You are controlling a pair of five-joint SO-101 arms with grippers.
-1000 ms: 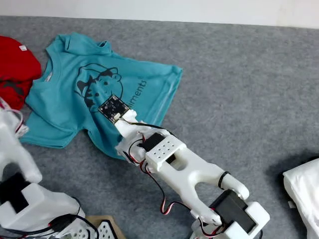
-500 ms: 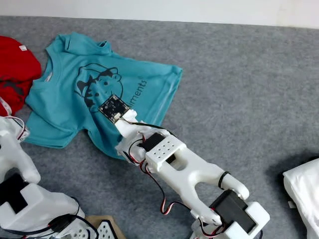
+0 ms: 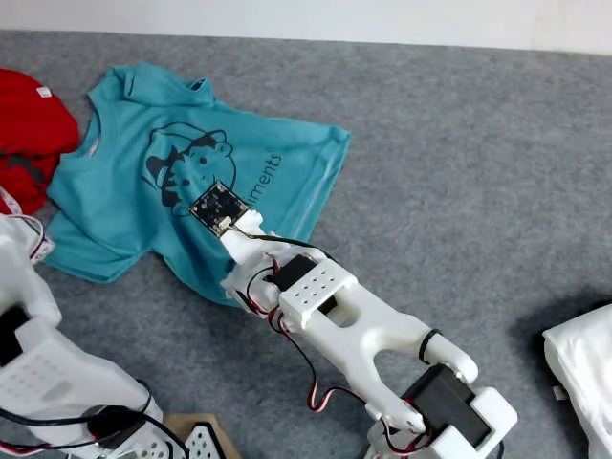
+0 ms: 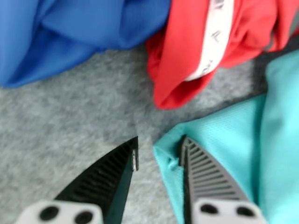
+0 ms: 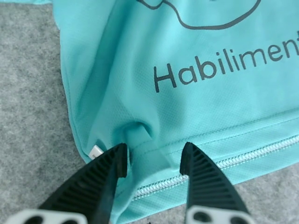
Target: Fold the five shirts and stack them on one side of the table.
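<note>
Straddling the teal shirt (image 3: pixel 124 182), upper left of the high view.
Your right pincer (image 5: pixel 152 156) stands open over its bunched hem; your left pincer (image 4: pixel 159 149) stands open at a sleeve corner.

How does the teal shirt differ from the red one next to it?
The teal shirt lies spread out flat with its sleeves out; the red shirt is crumpled in a heap at the picture's edge. The teal shirt shows its dark chest drawing; the red shirt's front is hidden in its folds. Both lie on the grey table, neither folded yet.
</note>
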